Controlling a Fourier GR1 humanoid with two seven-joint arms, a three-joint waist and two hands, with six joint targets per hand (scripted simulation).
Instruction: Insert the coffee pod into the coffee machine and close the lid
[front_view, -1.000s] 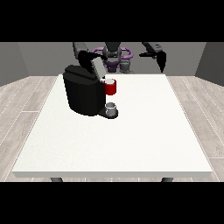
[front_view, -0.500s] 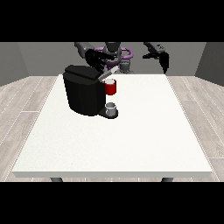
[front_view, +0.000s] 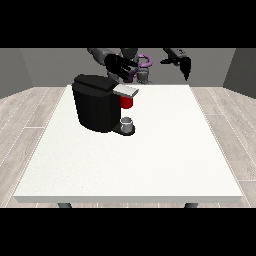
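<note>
Boxy black machine (front_view: 97, 102) with flat grey lid (front_view: 126, 90) on smooth white bench (front_view: 150, 160); hand at view's left (front_view: 120, 66) fingers spread; hand at view's right (front_view: 183, 64) fingers: cannot tell

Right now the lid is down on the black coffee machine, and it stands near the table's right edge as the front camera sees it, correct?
Not quite. In the front view the lid is down on the coffee machine, but the machine stands in the left part of the table, towards the far edge.

Black coffee machine (front_view: 97, 107), white table (front_view: 150, 160).
</note>
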